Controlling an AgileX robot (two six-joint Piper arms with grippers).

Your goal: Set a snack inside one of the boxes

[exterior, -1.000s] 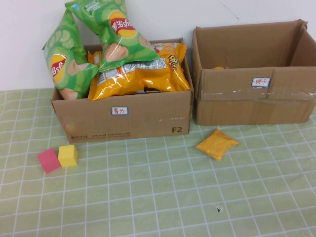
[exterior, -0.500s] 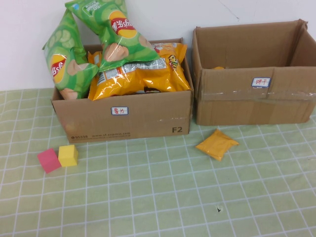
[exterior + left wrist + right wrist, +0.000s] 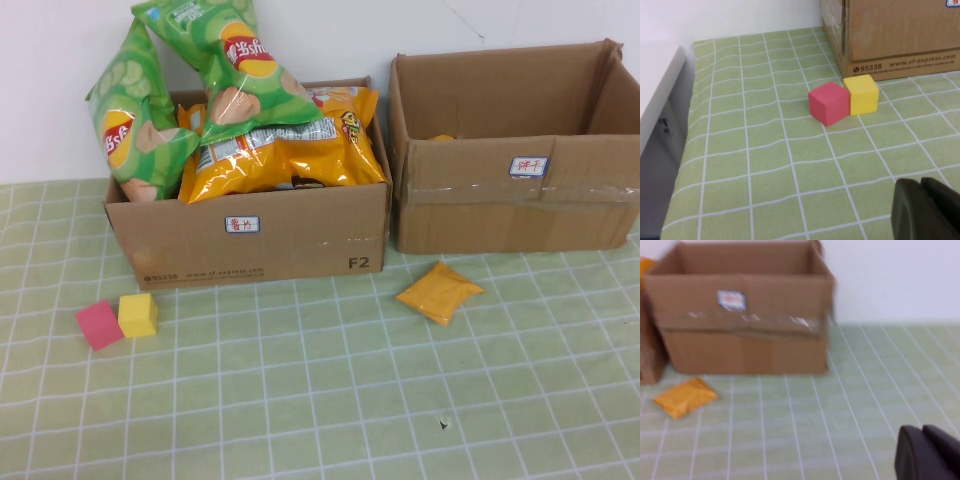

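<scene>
Snack sits unmoved on the cloth, center-right in the high view, below the right box. Left gripper and right gripper both pressed together, left parked; right has moved up and sideways.

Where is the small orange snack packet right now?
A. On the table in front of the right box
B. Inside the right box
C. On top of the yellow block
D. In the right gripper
A. The orange snack packet lies flat on the table just in front of the right box, while the left gripper and right gripper sit high and away from it, holding nothing.
</scene>
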